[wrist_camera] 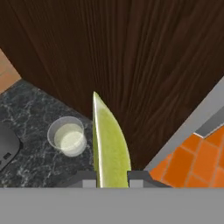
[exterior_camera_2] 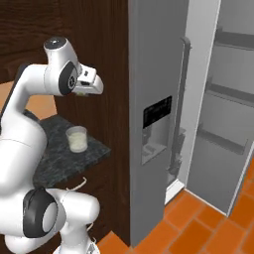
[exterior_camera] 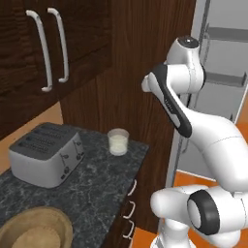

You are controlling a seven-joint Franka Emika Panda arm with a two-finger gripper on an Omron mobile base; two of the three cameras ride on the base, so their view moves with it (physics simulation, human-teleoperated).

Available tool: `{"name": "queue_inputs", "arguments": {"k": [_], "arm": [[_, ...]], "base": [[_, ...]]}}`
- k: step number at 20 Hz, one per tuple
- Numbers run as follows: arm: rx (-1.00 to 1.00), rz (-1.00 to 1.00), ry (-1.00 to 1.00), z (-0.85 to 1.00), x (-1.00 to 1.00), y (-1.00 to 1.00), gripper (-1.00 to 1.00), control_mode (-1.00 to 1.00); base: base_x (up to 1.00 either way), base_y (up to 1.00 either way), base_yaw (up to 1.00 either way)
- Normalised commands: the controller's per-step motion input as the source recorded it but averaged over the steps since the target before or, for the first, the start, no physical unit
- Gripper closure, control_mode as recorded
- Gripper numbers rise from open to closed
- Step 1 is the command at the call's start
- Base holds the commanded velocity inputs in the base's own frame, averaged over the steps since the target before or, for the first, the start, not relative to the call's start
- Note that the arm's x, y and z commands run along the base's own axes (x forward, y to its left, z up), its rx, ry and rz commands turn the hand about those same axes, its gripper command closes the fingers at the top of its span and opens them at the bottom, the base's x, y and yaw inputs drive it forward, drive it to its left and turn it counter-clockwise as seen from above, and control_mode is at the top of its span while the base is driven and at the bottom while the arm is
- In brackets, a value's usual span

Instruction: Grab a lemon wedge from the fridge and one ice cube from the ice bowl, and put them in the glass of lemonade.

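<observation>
Holding lemon wedge (wrist_camera: 109,144) pinched between closed gripper (wrist_camera: 111,178); glass of lemonade (wrist_camera: 68,136) sits on counter (wrist_camera: 30,113) at 8 o'clock in hand view. Wedge looks light, soft, slippery; gripping flat sides seems safest

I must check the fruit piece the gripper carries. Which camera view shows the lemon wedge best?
The hand view: the lemon wedge rises large and unblocked from the gripper. The right base view gives a tiny yellowish bit under the hand; in the left base view I cannot make it out.
</observation>
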Motion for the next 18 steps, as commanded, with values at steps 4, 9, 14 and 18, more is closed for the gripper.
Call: {"name": "queue_inputs", "arguments": {"k": [4,9,14,18], "arm": [[0.0,0.0,0.0,0.0,0.0,0.0,1.0,1.0],[-0.01,-0.01,0.0,-0.01,0.0,0.09,1.0,-1.0],[0.0,0.0,0.0,0.0,0.0,0.06,1.0,-1.0],[0.0,0.09,0.0,-0.06,-0.15,0.0,1.0,-1.0]], "base": [[0.01,1.0,-0.39],[-0.01,0.71,-0.21],[0.0,0.0,0.0],[0.0,0.0,0.0]]}}
